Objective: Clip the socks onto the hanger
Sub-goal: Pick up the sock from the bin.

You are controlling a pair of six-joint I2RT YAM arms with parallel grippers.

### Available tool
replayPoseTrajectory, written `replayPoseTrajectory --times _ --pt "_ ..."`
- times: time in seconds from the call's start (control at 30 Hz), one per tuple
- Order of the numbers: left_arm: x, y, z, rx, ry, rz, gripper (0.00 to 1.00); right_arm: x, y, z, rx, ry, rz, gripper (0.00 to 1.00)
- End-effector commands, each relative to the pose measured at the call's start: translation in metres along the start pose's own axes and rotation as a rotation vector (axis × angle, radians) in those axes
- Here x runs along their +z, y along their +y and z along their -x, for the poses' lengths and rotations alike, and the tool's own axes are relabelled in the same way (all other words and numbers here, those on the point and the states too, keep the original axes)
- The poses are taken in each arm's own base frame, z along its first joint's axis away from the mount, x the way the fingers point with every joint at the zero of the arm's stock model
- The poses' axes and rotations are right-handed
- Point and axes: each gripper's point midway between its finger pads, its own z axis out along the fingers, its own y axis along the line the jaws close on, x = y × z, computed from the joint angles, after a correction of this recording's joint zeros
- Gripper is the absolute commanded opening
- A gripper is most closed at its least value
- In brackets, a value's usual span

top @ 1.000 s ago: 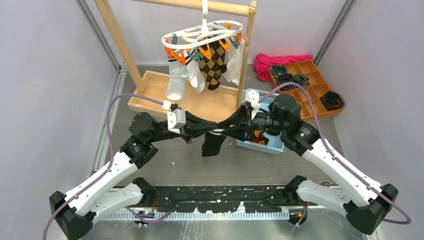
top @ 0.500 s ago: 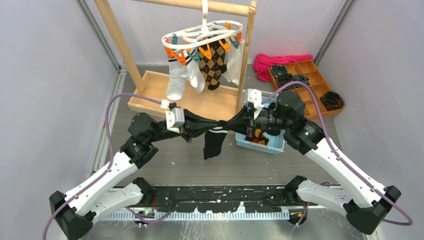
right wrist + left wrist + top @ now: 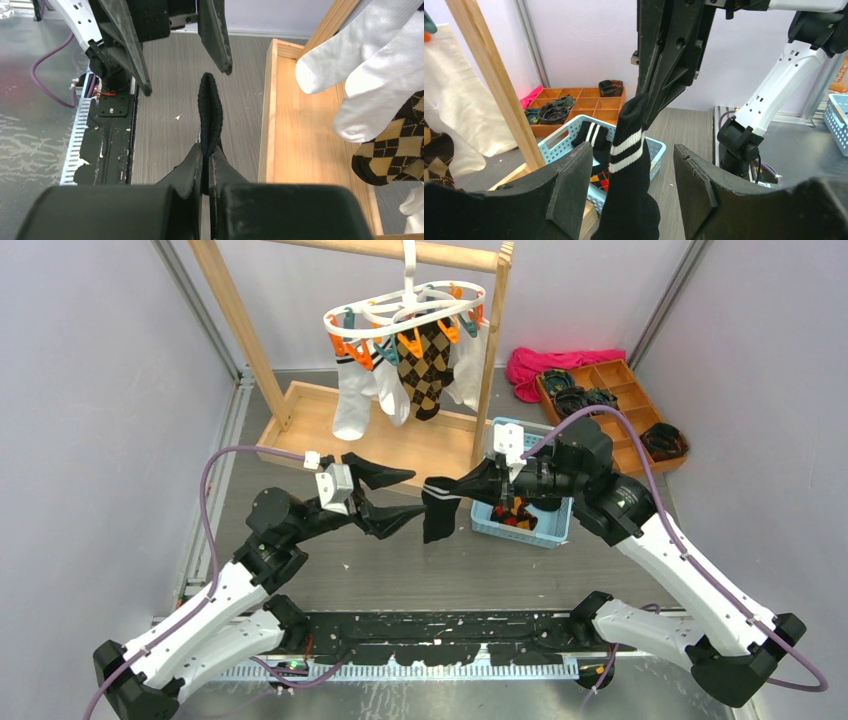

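My left gripper (image 3: 418, 491) has let go and now stands open, so the black white-striped sock (image 3: 438, 522) hangs between the arms from my right gripper (image 3: 432, 484) alone, pinched at the cuff, just left of the light blue plastic basket (image 3: 522, 536).

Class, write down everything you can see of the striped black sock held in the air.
The black sock is ribbed-looking knit with two thin white stripes around its cuff. The right gripper is shut on the cuff's edge, so it hangs limp, foot downward, above the table beside the blue basket. The open left gripper faces it, a finger on either side.
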Motion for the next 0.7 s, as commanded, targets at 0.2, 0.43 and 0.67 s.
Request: replayPoseTrajectory --times 0.2,0.43,0.67 --pt "0.015 0.011 0.021 -0.043 -0.202 0.024 0.56 0.004 -0.003 0.032 -0.044 -0.067 0.013 0.01" --pt "0.020 0.005 0.023 -0.081 -0.243 -0.027 0.43 0.007 -0.002 0.036 -0.030 -0.080 0.021 0.01" --pt "0.016 0.004 0.020 -0.089 -0.229 -0.021 0.37 0.008 -0.005 0.040 -0.024 -0.094 0.010 0.01"
